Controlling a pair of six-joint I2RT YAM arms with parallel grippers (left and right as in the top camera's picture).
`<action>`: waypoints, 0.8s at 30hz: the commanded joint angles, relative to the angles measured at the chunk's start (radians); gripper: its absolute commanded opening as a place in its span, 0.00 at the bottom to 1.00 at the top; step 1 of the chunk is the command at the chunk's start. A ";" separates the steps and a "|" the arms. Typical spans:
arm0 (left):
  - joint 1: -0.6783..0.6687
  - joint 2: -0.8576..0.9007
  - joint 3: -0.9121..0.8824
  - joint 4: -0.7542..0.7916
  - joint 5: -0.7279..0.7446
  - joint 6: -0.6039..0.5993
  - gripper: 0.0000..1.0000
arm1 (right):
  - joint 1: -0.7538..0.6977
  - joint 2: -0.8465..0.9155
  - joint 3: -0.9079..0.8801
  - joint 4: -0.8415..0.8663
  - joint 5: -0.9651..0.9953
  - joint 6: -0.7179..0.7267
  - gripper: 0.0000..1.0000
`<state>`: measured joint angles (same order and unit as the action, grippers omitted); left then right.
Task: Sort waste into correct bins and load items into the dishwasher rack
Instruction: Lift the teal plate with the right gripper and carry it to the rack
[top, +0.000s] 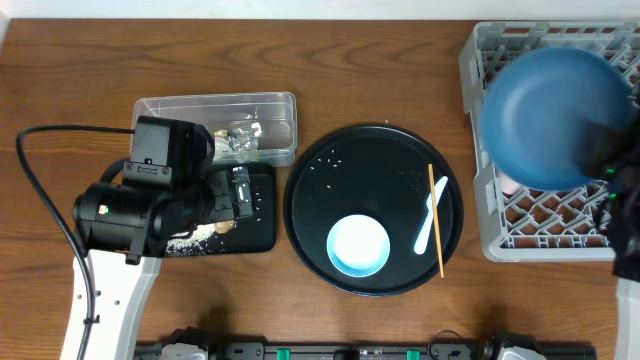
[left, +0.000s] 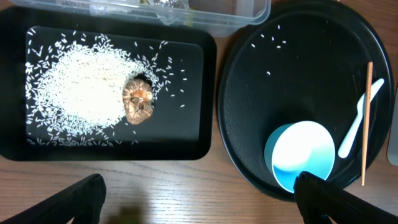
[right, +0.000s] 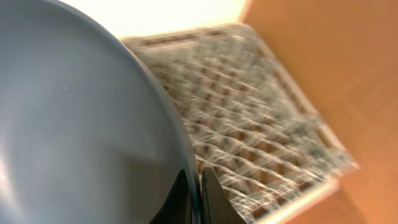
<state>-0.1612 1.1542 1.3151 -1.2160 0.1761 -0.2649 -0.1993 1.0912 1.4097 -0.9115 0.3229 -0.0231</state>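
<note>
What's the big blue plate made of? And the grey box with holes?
The dark blue plate looks like smooth plastic or ceramic; its soft, dull sheen leaves that open. The grey rack looks like moulded plastic: even colour, thin lattice grid.

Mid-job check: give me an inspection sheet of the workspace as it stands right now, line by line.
Surface: wooden table, dark grain.
Job's things: dark blue plate held over the dishwasher rack; light blue bowl, spoon and chopstick on the round black tray; rice and brown lump in the black rectangular tray; wrappers in the clear tub.
Clutter: stray rice grains on the round tray.
Grippers: left gripper open, empty; right gripper shut on the plate's rim.
Cables: black cable looping beside the left arm.
Surroundings: nothing seen.
</note>
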 joint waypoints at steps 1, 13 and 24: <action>-0.002 0.002 -0.003 -0.003 -0.013 0.002 0.98 | -0.069 0.047 0.075 -0.026 0.166 -0.039 0.01; -0.002 0.002 -0.003 -0.003 -0.013 0.002 0.98 | -0.076 0.317 0.225 0.121 0.668 -0.069 0.01; -0.002 0.002 -0.003 -0.003 -0.013 0.002 0.98 | 0.110 0.549 0.225 0.998 1.061 -0.933 0.01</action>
<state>-0.1612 1.1557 1.3094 -1.2163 0.1761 -0.2649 -0.1295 1.6096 1.6138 -0.0078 1.2667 -0.5877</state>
